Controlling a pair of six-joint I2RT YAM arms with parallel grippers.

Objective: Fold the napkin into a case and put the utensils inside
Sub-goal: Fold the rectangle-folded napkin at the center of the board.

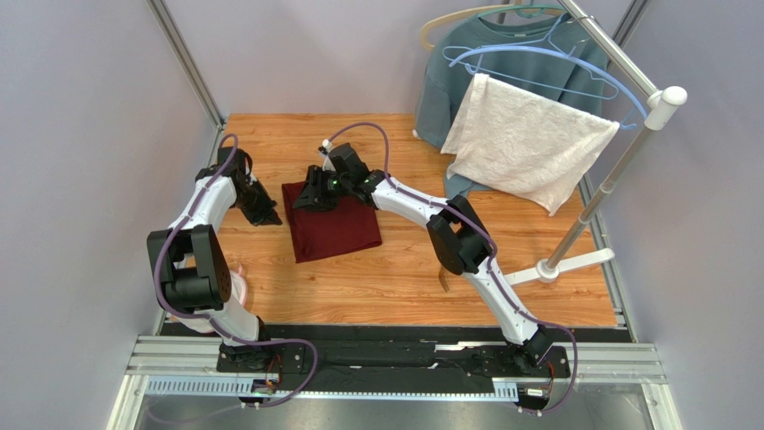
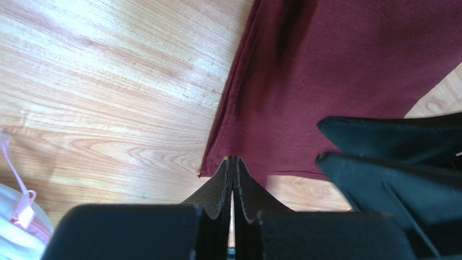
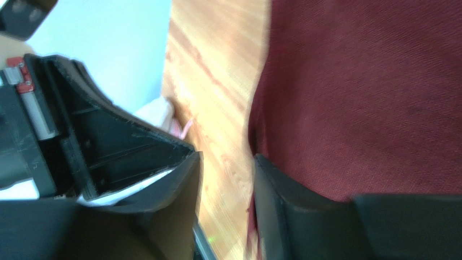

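One maroon napkin [image 1: 334, 228], one white towel [image 1: 525, 143], one grey-blue sweatshirt [image 1: 439, 90]

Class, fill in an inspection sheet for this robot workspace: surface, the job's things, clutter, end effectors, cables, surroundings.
Surface: wooden table, light grain.
Job's things: maroon napkin lies folded and flat mid-table; utensils not clearly seen.
Clutter: pink-and-white item by the left arm; small brown piece under the right arm, too small to identify.
End effectors: left end effector shut, tips at the napkin's edge; right end effector open at the napkin's edge.
Cables: purple cables run along both arms.
Surroundings: grey-blue sweatshirt and white towel hang on a rack at the far right; grey walls.
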